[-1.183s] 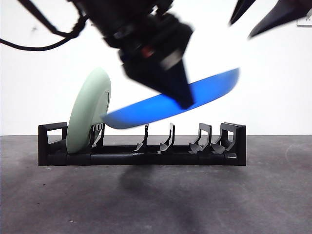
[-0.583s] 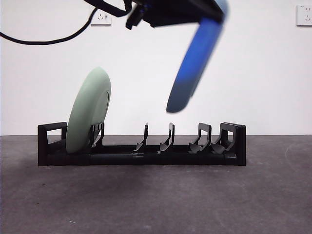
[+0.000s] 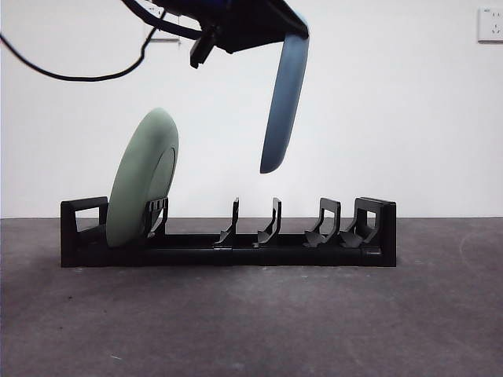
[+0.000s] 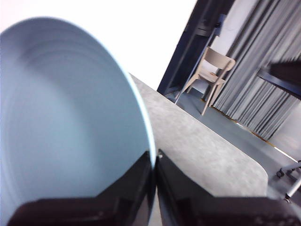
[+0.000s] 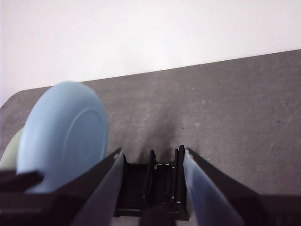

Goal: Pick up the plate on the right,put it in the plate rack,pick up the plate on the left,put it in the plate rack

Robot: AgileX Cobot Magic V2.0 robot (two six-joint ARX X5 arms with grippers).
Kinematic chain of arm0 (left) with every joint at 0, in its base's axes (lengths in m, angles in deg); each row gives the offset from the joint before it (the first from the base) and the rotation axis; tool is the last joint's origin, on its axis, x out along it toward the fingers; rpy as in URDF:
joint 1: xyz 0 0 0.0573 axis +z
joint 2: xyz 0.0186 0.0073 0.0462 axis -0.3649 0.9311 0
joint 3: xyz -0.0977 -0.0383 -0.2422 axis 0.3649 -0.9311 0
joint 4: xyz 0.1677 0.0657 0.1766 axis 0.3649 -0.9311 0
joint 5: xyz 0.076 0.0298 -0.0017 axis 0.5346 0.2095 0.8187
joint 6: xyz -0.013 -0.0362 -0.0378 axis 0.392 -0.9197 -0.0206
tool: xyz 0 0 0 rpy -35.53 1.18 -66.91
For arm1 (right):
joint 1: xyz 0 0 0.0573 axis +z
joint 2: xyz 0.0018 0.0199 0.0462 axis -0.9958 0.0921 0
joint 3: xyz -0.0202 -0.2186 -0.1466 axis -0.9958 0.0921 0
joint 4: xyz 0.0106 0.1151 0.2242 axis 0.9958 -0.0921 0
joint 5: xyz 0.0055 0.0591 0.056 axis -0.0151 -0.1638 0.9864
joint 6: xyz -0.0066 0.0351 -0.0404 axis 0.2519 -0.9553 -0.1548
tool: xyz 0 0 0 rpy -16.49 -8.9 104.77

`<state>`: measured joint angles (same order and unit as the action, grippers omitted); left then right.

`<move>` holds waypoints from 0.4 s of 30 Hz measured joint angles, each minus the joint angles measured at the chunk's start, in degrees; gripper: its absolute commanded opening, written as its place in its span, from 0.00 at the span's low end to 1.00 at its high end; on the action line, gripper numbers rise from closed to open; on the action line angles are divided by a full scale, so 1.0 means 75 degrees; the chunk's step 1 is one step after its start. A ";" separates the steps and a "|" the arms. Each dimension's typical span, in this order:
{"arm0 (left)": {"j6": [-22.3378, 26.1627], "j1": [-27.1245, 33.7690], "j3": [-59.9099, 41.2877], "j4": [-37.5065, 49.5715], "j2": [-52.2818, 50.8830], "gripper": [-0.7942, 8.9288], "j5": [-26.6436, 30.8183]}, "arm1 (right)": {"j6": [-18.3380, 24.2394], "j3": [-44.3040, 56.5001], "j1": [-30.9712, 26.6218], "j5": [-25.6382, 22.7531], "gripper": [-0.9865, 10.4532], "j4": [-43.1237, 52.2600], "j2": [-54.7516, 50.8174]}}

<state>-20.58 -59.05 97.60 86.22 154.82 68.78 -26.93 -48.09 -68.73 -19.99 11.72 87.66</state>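
The black plate rack (image 3: 228, 237) stands across the table, and a pale green plate (image 3: 144, 177) leans upright in its left end slot. Above the middle prongs a blue plate (image 3: 283, 102) hangs almost on edge, clear of the rack. My left gripper (image 3: 279, 27) comes down from the top edge and holds it by the upper rim. In the left wrist view the jaws (image 4: 154, 159) are shut on the blue plate's (image 4: 66, 122) rim. My right gripper (image 5: 153, 153) is open above one end of the rack (image 5: 155, 183), with the blue plate (image 5: 61, 134) off to one side of it.
The dark grey table (image 3: 251, 314) stretches in front of the rack. A black cable (image 3: 71, 75) loops from the arm at the upper left. A wall socket (image 3: 491, 23) sits at the top right. The rack's middle and right slots hold nothing.
The blue plate swung from a flat tilt to nearly upright and rose above the middle prongs, then shifted slightly left. The right gripper's tips left the front view's top right corner.
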 measured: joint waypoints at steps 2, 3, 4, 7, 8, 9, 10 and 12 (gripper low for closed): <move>-0.0035 0.0146 0.0303 -0.0093 0.0271 0.07 -0.0047 | 0.0000 0.0000 0.0000 0.0000 0.28 -0.0015 0.0000; -0.0093 0.0233 0.0411 -0.0117 0.0405 0.07 -0.0058 | 0.0000 0.0000 0.0000 0.0000 0.28 -0.0015 0.0000; -0.0146 0.0283 0.0463 -0.0117 0.0507 0.07 -0.0067 | 0.0000 0.0000 0.0000 0.0000 0.28 -0.0017 0.0000; -0.0291 0.0452 0.0481 -0.0134 0.0781 0.07 -0.0064 | 0.0000 0.0000 0.0000 -0.0003 0.28 -0.0087 0.0000; -0.0341 0.0490 0.0481 -0.0175 0.0860 0.07 -0.0061 | 0.0009 0.0000 0.0000 -0.0003 0.28 -0.0114 0.0000; -0.0353 0.0516 0.0481 -0.0192 0.0921 0.07 -0.0064 | 0.0029 0.0000 0.0000 -0.0003 0.28 -0.0128 0.0000; -0.0376 0.0539 0.0481 -0.0204 0.0994 0.07 -0.0070 | 0.0044 0.0000 0.0000 -0.0003 0.28 -0.0125 0.0000; -0.0402 0.0551 0.0481 -0.0219 0.1081 0.07 -0.0076 | 0.0070 0.0000 0.0000 -0.0003 0.28 -0.0125 0.0000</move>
<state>-23.59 -54.92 101.21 84.58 162.93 68.21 -26.41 -48.09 -68.73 -20.01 10.78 87.66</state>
